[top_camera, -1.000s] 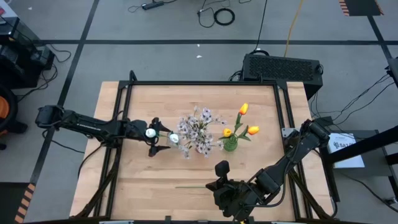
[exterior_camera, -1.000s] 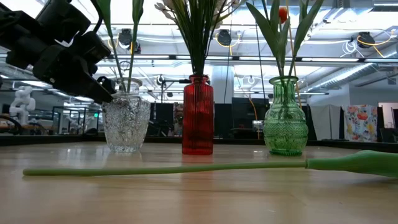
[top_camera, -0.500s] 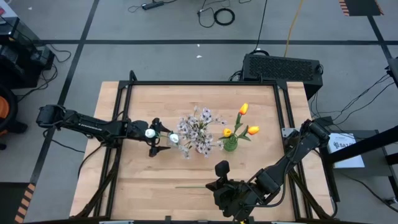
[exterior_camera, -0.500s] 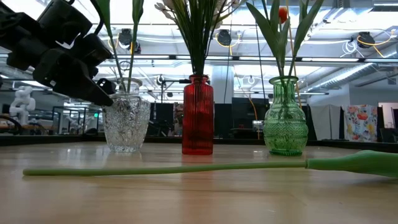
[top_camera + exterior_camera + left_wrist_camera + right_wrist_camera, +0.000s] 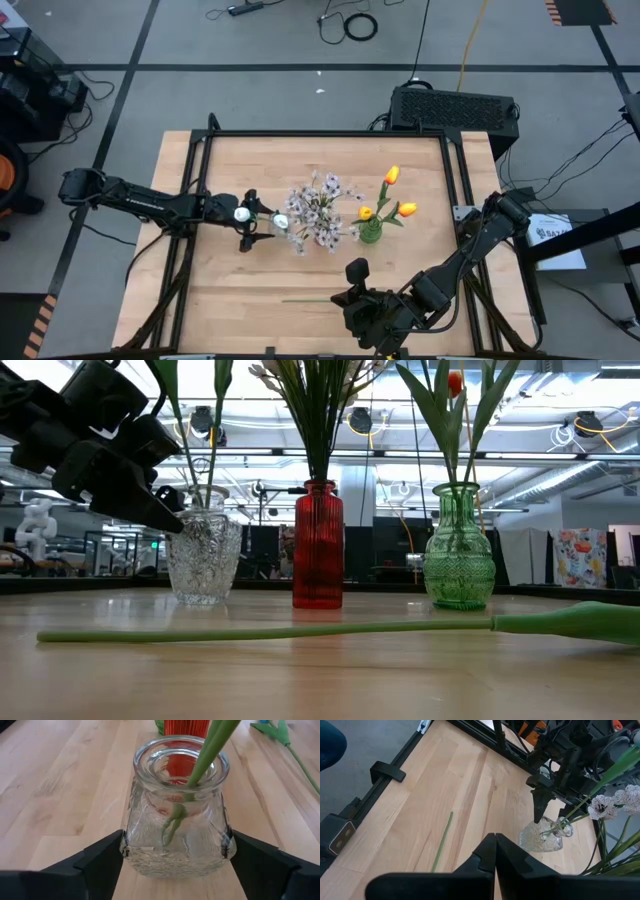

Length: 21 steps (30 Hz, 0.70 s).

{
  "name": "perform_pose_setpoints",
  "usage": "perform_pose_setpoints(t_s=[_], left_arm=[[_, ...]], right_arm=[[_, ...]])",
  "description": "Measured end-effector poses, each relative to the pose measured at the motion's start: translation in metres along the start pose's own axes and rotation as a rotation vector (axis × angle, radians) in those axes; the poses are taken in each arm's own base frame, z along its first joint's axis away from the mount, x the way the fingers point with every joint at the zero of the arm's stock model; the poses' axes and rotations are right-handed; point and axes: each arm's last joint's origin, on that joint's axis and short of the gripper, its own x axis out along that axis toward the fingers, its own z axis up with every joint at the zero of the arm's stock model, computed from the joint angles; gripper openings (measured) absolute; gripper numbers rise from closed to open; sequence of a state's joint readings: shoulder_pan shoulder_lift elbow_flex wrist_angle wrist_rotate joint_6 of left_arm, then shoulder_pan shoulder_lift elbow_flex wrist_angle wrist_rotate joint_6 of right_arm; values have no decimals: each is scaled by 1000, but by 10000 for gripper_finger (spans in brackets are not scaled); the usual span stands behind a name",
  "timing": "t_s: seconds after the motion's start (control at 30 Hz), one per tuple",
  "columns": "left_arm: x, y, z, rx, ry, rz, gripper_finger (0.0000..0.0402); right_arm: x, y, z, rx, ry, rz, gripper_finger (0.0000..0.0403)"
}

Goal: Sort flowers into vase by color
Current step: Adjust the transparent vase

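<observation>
The left tool [image 5: 172, 865] straddles the clear vase [image 5: 176, 810], fingers wide, gripping it. The right tool [image 5: 495, 851] waits shut, empty. Grip evenly, avoiding the stems [image 5: 200, 762].

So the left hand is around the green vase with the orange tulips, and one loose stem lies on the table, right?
Not quite. The left hand is around the clear glass vase, not the green vase with the orange tulips; the left wrist view shows its fingers on either side of the glass. One loose stem does lie on the table.
</observation>
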<state>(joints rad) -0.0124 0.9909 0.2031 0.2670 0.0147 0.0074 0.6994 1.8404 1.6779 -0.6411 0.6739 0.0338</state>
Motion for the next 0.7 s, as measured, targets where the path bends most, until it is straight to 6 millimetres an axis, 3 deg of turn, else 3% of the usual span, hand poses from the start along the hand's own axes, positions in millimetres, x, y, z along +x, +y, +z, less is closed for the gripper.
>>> perform_pose_setpoints(t_s=[0.7], left_arm=[[-12,-3,-2,-52,32,-43,329]], right_arm=[[0,0,-1,-4,5,0,0]])
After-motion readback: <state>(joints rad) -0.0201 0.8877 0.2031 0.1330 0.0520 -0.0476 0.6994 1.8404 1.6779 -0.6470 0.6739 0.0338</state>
